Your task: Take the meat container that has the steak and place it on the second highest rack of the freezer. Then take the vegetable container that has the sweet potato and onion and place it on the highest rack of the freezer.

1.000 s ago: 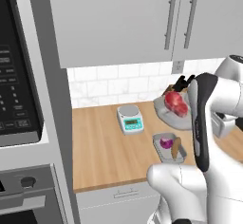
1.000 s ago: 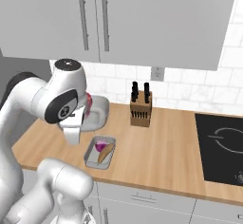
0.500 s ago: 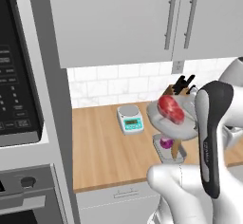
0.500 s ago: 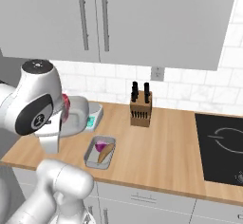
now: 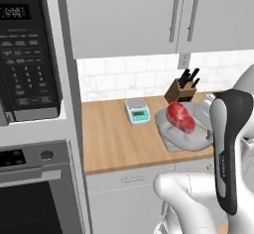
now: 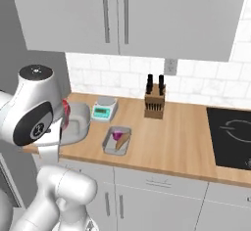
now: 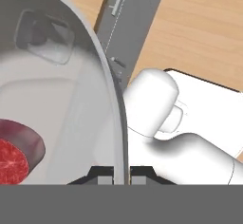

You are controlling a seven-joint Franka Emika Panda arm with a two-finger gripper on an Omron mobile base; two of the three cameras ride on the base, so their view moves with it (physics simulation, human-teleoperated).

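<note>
Here we hold the meat container (image 5: 184,131), a pale grey dish, up in the air over the front edge of the worktop (image 5: 116,141). Our gripper (image 7: 121,173) pinches the rim of the dish, one finger tip on each side of its thin wall. The steak (image 5: 180,117) lies inside the dish, red with a paler edge. In the hand view we see the steak at the lower left, down in the dish.

The vegetable container (image 6: 116,140) sits on the worktop near its front edge. The onion (image 6: 117,135) and the sweet potato (image 6: 123,139) lie in it, touching. A small kitchen scale (image 6: 104,108) stands near the back wall. A knife block (image 6: 155,104) stands at the back too, just beside the scale's right.
</note>
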